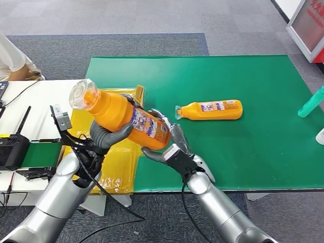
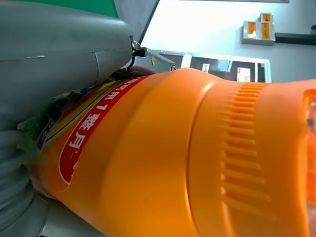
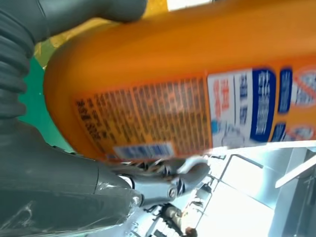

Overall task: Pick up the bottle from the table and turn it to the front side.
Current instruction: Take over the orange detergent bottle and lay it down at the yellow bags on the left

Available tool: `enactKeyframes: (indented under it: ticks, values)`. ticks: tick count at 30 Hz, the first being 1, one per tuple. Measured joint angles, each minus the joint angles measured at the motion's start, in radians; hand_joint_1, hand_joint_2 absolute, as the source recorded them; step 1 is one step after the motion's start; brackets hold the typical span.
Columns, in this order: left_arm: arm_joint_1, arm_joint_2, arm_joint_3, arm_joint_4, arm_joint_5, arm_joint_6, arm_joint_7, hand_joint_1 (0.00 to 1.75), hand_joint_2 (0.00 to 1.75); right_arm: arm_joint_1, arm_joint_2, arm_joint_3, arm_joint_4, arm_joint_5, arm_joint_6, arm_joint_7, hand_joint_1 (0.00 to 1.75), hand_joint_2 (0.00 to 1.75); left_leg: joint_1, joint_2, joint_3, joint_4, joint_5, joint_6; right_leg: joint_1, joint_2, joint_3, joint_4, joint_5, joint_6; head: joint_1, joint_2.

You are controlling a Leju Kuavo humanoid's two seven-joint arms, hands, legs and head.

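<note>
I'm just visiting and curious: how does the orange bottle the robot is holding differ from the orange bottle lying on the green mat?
The held bottle is off the table, gripped by the left robot hand, with the right robot hand open at its lower end; the bottle on the green mat lies untouched. The held one tilts cap-up toward the camera; the other lies flat, cap pointing left. Both are orange with clear caps and similar labels.

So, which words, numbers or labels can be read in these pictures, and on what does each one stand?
"月": white, on the red band of the held orange bottle, after "1" and another character.
Back label by the right hand: blurred.
Lying bottle label: too small.
</note>
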Motion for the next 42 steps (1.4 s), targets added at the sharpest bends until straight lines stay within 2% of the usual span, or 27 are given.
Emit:
enactKeyframes:
  ticks: [2,4,8,10,12,15,21,24,29,35,42]
  values:
    - [0.01,0.001,0.001,-0.005,-0.076,0.081,-0.032,1.75,1.75,0.0,0.0,-0.014,0.0,-0.017,0.002,0.006,0.0,1.75,0.0,0.0,0.0,0.0,0.0,0.0,0.0,0.0,0.0,0.0,0.0,0.0,0.0,0.0]
    - [0.022,0.004,0.006,-0.013,-0.215,0.223,-0.067,1.75,1.75,0.001,0.0,-0.035,-0.001,-0.037,-0.004,0.012,0.0,1.75,0.0,0.0,0.0,0.0,0.0,0.0,0.0,0.0,0.0,0.0,0.0,0.0,0.0,0.0]
    - [0.044,0.011,0.033,-0.019,-0.534,0.554,-0.098,1.75,1.75,0.012,0.0,-0.095,-0.022,-0.069,-0.036,0.025,0.0,1.75,0.0,0.0,0.0,0.0,0.0,0.0,0.0,0.0,0.0,0.0,0.0,0.0,0.0,0.0]
    - [0.056,0.013,0.051,-0.018,-0.756,0.742,-0.095,1.75,1.75,0.026,0.0,-0.134,-0.046,-0.069,-0.058,0.033,0.0,1.75,0.0,0.0,0.0,0.0,0.0,0.0,0.0,0.0,0.0,0.0,0.0,0.0,0.0,0.0]
    - [0.067,0.014,0.07,-0.017,-0.974,0.893,-0.077,1.75,1.75,0.039,0.0,-0.172,-0.073,-0.062,-0.074,0.043,0.0,1.75,0.0,0.0,0.0,0.0,0.0,0.0,0.0,0.0,0.0,0.0,0.0,0.0,0.0,0.0]
    - [0.088,0.006,0.11,-0.016,-1.244,1.0,-0.052,1.75,1.75,0.053,0.0,-0.218,-0.116,-0.047,-0.087,0.055,0.0,1.75,0.0,0.0,0.0,0.0,0.0,0.0,0.0,0.0,0.0,0.0,0.0,0.0,0.0,0.0]
    - [0.121,-0.057,0.258,0.001,-1.696,1.016,-0.029,1.75,1.75,0.072,0.0,-0.263,-0.19,-0.029,-0.101,0.063,0.0,1.75,0.0,0.0,0.0,0.0,-0.001,0.0,0.0,0.0,0.0,0.0,0.0,0.0,0.0,0.0]
    - [0.118,-0.076,0.309,0.053,-1.834,1.017,-0.01,1.75,1.75,0.076,0.0,-0.271,-0.221,-0.024,-0.11,0.066,0.0,1.75,0.0,0.0,0.0,0.0,0.0,0.0,0.0,0.0,-0.001,0.0,0.0,0.0,0.0,0.0]
    - [0.07,-0.088,0.308,0.264,-1.841,1.015,0.032,1.75,1.75,0.093,0.0,-0.293,-0.297,-0.01,-0.141,0.062,0.0,1.75,0.0,0.0,0.0,0.0,0.0,0.0,0.0,0.0,-0.001,0.0,0.0,-0.001,0.0,0.0]
    - [-0.01,-0.099,0.237,0.555,-1.709,0.895,0.063,1.75,1.75,0.134,0.0,-0.3,-0.438,0.032,-0.142,0.077,0.0,1.75,0.0,0.0,0.0,0.0,0.0,0.0,-0.001,0.0,-0.001,0.0,0.001,-0.001,0.0,0.0]
    - [-0.067,-0.118,0.17,0.736,-1.672,0.804,0.072,1.75,1.75,0.162,-0.004,-0.294,-0.539,0.063,-0.125,0.081,0.0,1.75,0.0,0.0,-0.001,0.0,0.0,0.0,-0.001,0.0,-0.002,0.0,0.0,-0.001,0.0,0.0]
